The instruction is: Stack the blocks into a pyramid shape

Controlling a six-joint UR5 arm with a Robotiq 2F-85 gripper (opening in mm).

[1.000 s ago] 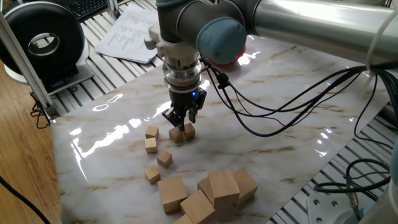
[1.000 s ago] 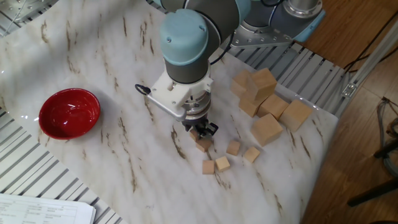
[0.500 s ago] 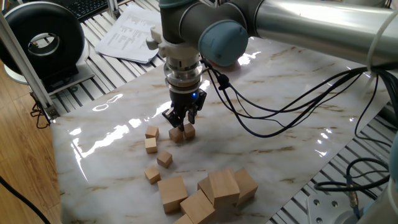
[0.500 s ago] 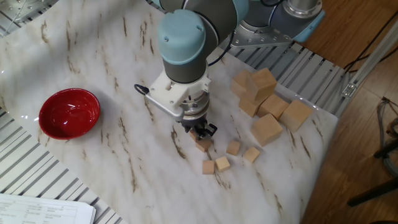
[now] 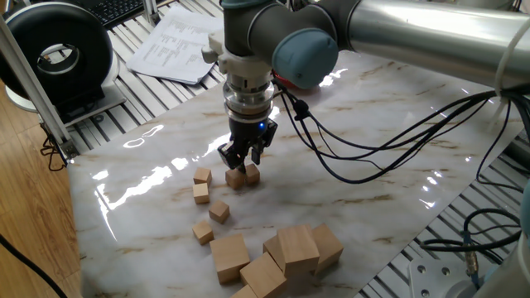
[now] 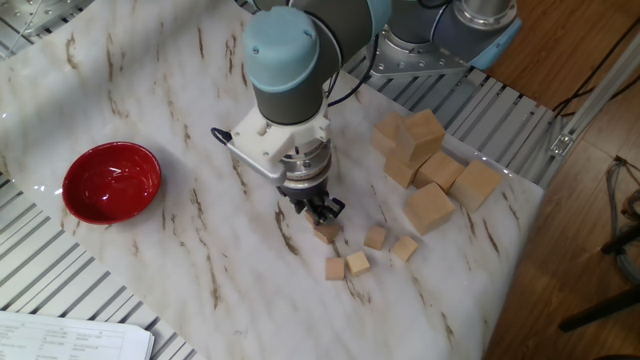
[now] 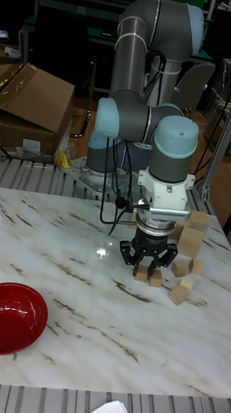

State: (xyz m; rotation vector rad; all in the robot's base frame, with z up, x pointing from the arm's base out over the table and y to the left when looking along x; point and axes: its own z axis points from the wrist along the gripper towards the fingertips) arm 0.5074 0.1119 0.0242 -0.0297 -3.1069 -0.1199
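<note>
Barely started: two small blocks [image 5: 242,175] side by side on the marble surface [image 5: 373,174] under the gripper [image 5: 243,157], jaws slightly parted, apparently holding nothing; four more blocks [image 5: 205,205] scattered near, no second tier yet.

Six small tan blocks [image 5: 219,212] lie loose on the marble (none stacked), two touching side by side.

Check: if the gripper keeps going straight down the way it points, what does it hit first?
Most likely the pair of small blocks sitting side by side right under the gripper, then the marble tabletop. How far the fingertips are above the blocks is unclear.
</note>
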